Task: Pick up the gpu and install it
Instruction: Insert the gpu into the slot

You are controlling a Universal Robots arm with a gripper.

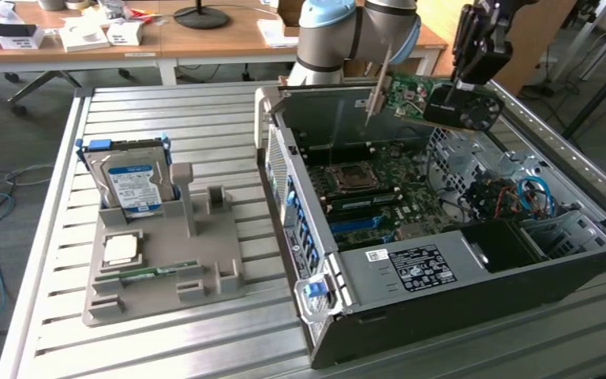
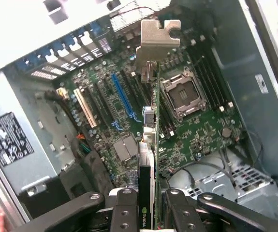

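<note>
The gripper [image 1: 456, 103] hangs above the open computer case [image 1: 409, 268], over the end of the case farthest from the exterior camera. Its fingers [image 2: 126, 210] are closed partway on the gpu [image 1: 413, 89], one pressing each flat face of the card. The gpu is held on edge, up in the air over the inside of the case, and touches nothing in the case. Its metal bracket [image 1: 375, 91] (the pale strip along one end) sits at the end of the card turned towards the case wall lined with blue clips. Seen from the wrist, the card stands edge-on over the motherboard [image 2: 201, 130] on the floor of the case, and a long blue slot [image 2: 122, 99] lies beside the card's line rather than under it. Outside the case, to the exterior view's left of it, a hard drive [image 1: 129, 178] stands upright in a grey holder [image 1: 166, 276] on the slatted table [image 1: 177, 110].
</note>
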